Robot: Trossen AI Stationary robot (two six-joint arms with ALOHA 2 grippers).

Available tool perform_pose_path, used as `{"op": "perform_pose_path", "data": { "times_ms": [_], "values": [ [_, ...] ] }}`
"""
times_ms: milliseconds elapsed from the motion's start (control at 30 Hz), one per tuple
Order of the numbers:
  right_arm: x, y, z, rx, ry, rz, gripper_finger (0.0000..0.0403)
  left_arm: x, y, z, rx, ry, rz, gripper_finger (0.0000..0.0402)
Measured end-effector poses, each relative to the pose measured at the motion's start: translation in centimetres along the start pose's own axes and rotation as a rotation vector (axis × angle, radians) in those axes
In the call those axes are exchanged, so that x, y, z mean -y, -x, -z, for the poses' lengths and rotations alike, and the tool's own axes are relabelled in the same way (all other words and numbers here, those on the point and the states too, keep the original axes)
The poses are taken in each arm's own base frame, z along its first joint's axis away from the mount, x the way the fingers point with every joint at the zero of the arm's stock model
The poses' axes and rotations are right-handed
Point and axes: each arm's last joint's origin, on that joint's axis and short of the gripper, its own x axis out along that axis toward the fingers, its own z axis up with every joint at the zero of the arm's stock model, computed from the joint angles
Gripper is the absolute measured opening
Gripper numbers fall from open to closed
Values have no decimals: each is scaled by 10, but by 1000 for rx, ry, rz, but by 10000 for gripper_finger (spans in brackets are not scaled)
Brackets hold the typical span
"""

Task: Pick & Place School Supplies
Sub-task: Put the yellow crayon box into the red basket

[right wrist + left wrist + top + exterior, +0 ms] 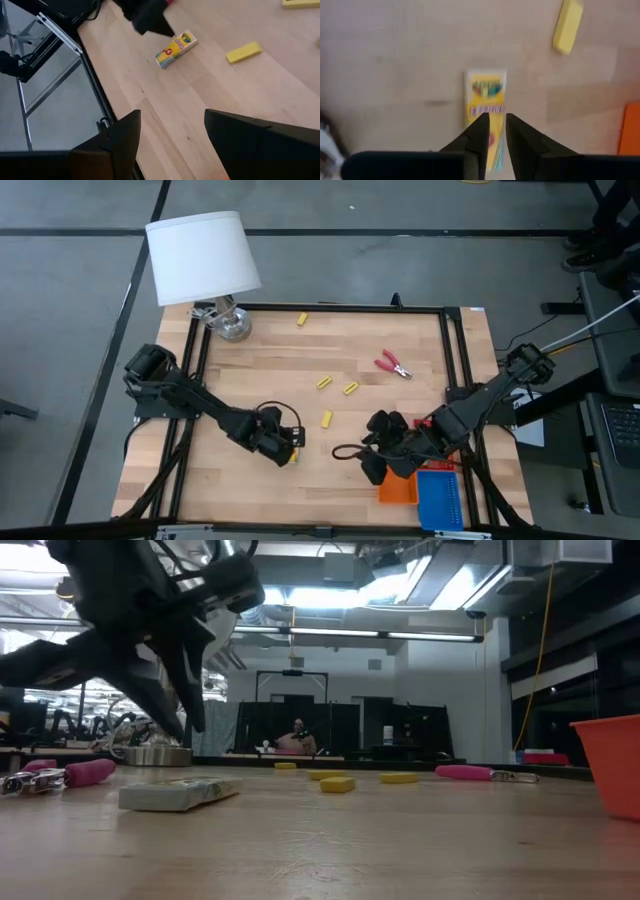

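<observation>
The left claw (494,127) hangs above the crayon pack (486,100) near the desk's (400,415) front edge, fingers nearly together over the pack, no grip visible; the right claw (172,125), fingers apart, waits by the orange tray (396,490) at the front right corner; a yellow block (567,26) lies near the pack.

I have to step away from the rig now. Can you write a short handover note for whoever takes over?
Left gripper: nearly shut, above the crayon pack at the table's front left, which lies flat, not lifted.
Right gripper: open, empty, front right by the orange tray and blue tray.
Loose on the table: four yellow blocks, red-handled pliers.
Done: no supplies seen in the trays.
Left: everything.
</observation>
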Motion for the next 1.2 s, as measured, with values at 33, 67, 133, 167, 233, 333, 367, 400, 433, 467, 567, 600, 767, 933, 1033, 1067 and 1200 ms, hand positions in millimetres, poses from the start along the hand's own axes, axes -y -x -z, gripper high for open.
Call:
{"op": "perform_pose_path", "data": {
  "times_ms": [33,67,133,167,233,333,367,400,433,467,567,600,767,933,1033,1067,1200],
  "values": [
    [-1,1,1,4,-9,-3,224,1,-1,-3,12,-7,0,56],
    [-1,2,2,5,-10,-6,224,2,-2,-5,19,-21,0,56],
    [-2,2,3,2,-10,-10,224,4,-3,-8,7,-53,-6,63],
    [-2,3,4,3,-15,-11,224,4,-4,-8,-17,-71,-16,70],
    [-3,3,5,4,-21,-15,224,5,-4,-8,-77,-96,-28,89],
    [-3,3,5,4,-22,-15,224,5,-4,-6,-159,-112,-52,128],
    [-3,3,5,7,-22,-14,224,5,-4,-6,-175,-112,-58,142],
    [-3,3,5,10,-22,-13,224,5,-3,-5,-181,-108,-64,155],
    [-3,3,5,11,-20,-13,224,5,-2,-4,-182,-107,-73,167],
    [-3,3,5,11,-17,-13,224,6,1,-3,-178,-104,-83,176],
    [-3,3,5,10,-3,-13,224,9,10,-3,-137,-98,-126,187],
    [-3,3,5,10,0,-13,224,10,13,-3,-121,-100,-140,186],
    [-3,3,5,10,17,-14,224,23,31,-5,-62,-109,-163,175],
    [-3,3,5,9,28,-14,224,33,28,-1,-69,-105,-151,171],
    [-3,3,5,7,28,-14,224,42,14,7,-100,-137,-192,170],
    [-3,3,5,7,29,-14,224,47,10,10,-110,-153,-197,170],
    [-3,4,5,0,31,-18,224,59,3,16,-96,-242,-316,170]
  ]
}}
